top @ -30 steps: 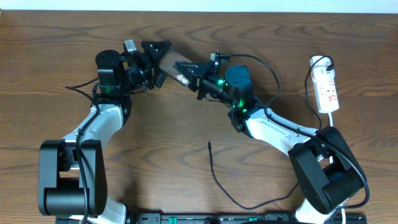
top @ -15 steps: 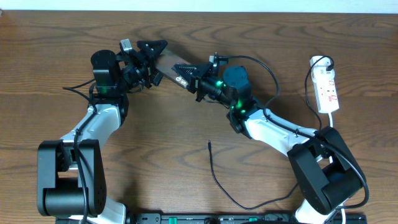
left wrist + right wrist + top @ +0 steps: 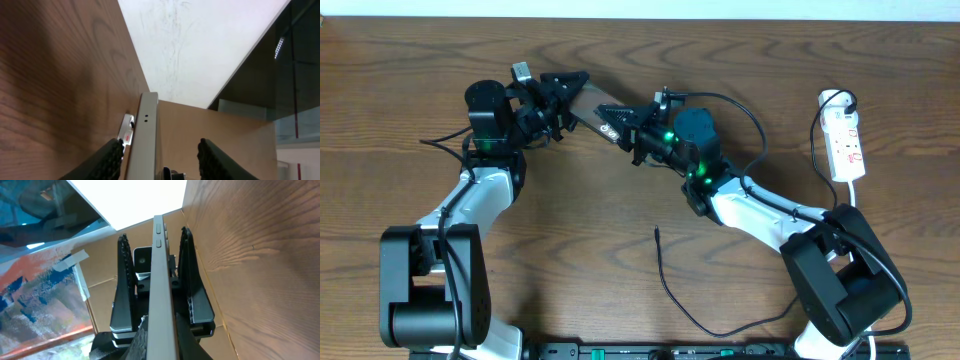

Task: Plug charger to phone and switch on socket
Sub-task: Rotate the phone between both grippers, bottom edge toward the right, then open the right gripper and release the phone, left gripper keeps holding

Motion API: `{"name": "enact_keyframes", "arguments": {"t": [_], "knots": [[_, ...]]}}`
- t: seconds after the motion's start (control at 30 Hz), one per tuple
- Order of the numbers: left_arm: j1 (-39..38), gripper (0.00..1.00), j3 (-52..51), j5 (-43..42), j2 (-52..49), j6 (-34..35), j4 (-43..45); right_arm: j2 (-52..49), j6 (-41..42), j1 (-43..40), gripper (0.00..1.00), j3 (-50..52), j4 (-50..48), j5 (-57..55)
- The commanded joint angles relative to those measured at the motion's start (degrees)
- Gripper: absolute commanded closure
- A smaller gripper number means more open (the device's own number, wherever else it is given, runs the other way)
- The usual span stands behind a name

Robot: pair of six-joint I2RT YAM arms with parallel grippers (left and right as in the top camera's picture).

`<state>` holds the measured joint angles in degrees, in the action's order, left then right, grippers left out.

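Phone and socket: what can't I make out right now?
Phone screen: overhead, it faces down, out of sight.
Socket switch: overhead, too small to read on or off.
Charger tip: overhead, too small to tell its shape.
Hold of right pincer: right wrist, cut off at bottom edge.

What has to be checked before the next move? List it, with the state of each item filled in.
1. Right jaws shut on the phone: ok.
2. Left jaws gripping the phone's other end: not ok; they straddle it with a gap on one side.
3. Charger lying free on the table, tip untouched: ok.
4. Phone's port open to an approach: cannot tell.
5. Socket switch position: cannot tell.
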<state>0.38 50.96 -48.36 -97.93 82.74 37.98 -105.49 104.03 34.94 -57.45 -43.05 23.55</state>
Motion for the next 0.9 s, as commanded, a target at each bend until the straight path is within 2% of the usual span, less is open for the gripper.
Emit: {"name": "enact_keyframes", "arguments": {"t": [0.0, 0.33, 0.6, 0.63, 0.7, 0.87], "knots": [[0.2, 0.54, -0.2, -1.2, -0.1, 0.8, 0.5, 0.3, 0.0, 1.6, 0.99, -0.8, -0.8, 1.7], [0.2, 0.72, -0.2, -1.2, -0.1, 1.2, 1.2, 0.3, -0.4, 1.6, 0.99, -0.8, -0.8, 1.4], [0.2, 0.81, -0.2, -1.2, -0.1, 1.2, 1.2, 0.3, -0.4, 2.1, 0.99, -0.8, -0.6, 0.7], [0.2, 0.87, -0.2, -1.2, -0.1, 1.2, 1.2, 0.3, -0.4, 2.3, 0.99, -0.8, -0.6, 0.8], [0.2, 0.91, -0.2, -1.2, -0.1, 1.2, 1.2, 0.3, -0.4, 2.3, 0.99, -0.8, -0.6, 0.7], [0.2, 0.92, -0.2, -1.2, -0.1, 1.2, 1.2, 0.3, -1.0, 3.0, 0.99, -0.8, -0.6, 0.1]]}}
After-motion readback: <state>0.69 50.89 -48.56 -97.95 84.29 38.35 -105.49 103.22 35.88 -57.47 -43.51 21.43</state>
